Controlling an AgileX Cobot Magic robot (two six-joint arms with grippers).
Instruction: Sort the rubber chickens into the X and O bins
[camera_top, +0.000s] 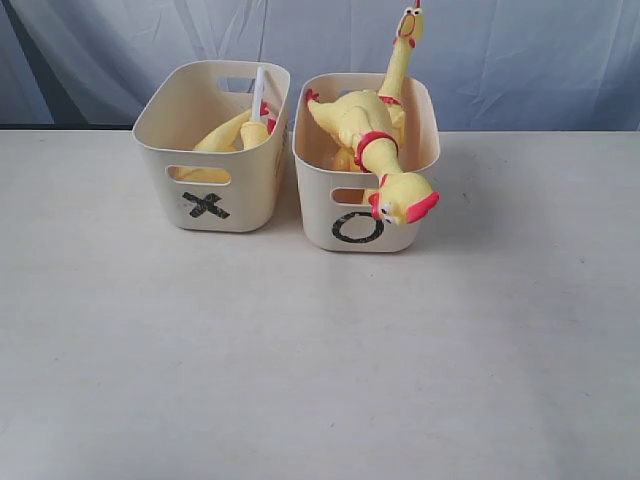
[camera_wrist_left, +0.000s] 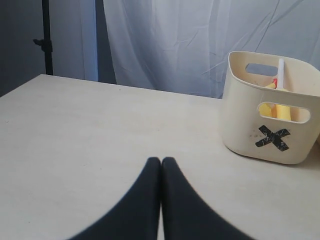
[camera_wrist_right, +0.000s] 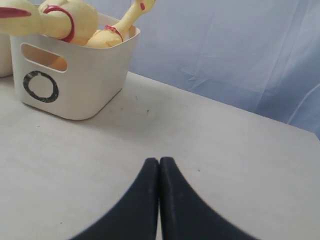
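1. Left wrist view: the left gripper (camera_wrist_left: 161, 162) is clenched, empty.
2. The X bin (camera_top: 250, 195) holds rubber chickens (camera_top: 225, 135) and a white tube (camera_top: 259, 95).
3. The O bin (camera_top: 318, 215), just beside it, holds two more; one head (camera_top: 405, 198) hangs over its front rim.
4. The right gripper (camera_wrist_right: 159, 162) is clenched, empty.

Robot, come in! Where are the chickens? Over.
Left end effector shut, right end effector shut, both empty. Yellow rubber chickens inside cream plastic X tub and O tub. Nothing in the way.

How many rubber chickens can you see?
4: two chickens in the X bin; two in the O bin, one drooping over its rim, one neck-up. Others may be hidden.
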